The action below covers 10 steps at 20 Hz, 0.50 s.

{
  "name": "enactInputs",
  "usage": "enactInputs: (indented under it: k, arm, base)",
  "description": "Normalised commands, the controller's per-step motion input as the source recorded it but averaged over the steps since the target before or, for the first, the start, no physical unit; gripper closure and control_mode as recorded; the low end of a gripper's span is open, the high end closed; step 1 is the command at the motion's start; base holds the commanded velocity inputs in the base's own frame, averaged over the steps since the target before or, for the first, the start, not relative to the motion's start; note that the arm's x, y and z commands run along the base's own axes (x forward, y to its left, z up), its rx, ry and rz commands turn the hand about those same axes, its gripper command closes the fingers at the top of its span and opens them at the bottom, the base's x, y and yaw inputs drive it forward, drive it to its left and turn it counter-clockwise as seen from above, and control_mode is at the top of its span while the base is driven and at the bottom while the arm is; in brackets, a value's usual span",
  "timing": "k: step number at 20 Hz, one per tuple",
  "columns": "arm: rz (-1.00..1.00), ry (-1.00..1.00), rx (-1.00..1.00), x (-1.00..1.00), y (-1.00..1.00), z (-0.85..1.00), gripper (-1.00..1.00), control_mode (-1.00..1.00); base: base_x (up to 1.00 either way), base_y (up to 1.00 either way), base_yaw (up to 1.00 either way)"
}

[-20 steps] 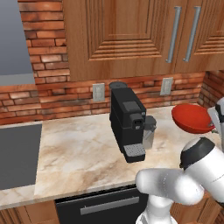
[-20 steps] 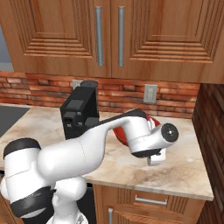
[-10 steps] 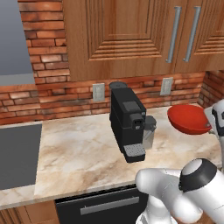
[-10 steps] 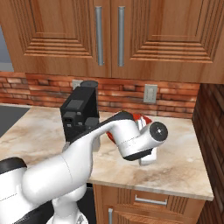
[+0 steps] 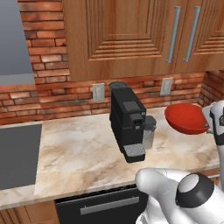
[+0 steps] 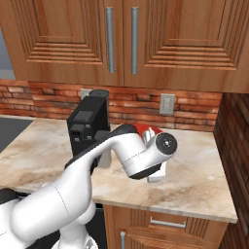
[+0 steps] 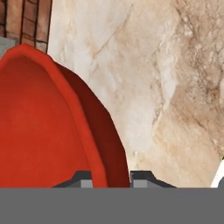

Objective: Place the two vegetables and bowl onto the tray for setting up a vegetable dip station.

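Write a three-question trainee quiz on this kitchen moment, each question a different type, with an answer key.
1. True or false: the red bowl sits flat on the marble counter.
2. Multiple choice: what stands on the counter left of the bowl in the left base view? A) a toaster B) a black coffee machine C) a kettle
3. Fill in: in the hand view, the gripper fingertips sit on either side of the bowl's ____.

Key:
1. False. It is lifted and tilted above the counter.
2. B
3. rim
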Motion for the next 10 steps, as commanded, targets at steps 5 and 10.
enactInputs:
  k: [5,10]
  arm:
    - [0.00,0.00,0.00,-0.30,0.19,0.20,1.00,-1.00]
    - [0.00,0.00,-0.01,-0.36,0.35,0.11,1.00,-1.00]
  base:
    - [0.00,0.00,0.00]
    - [0.00,0.00,0.00]
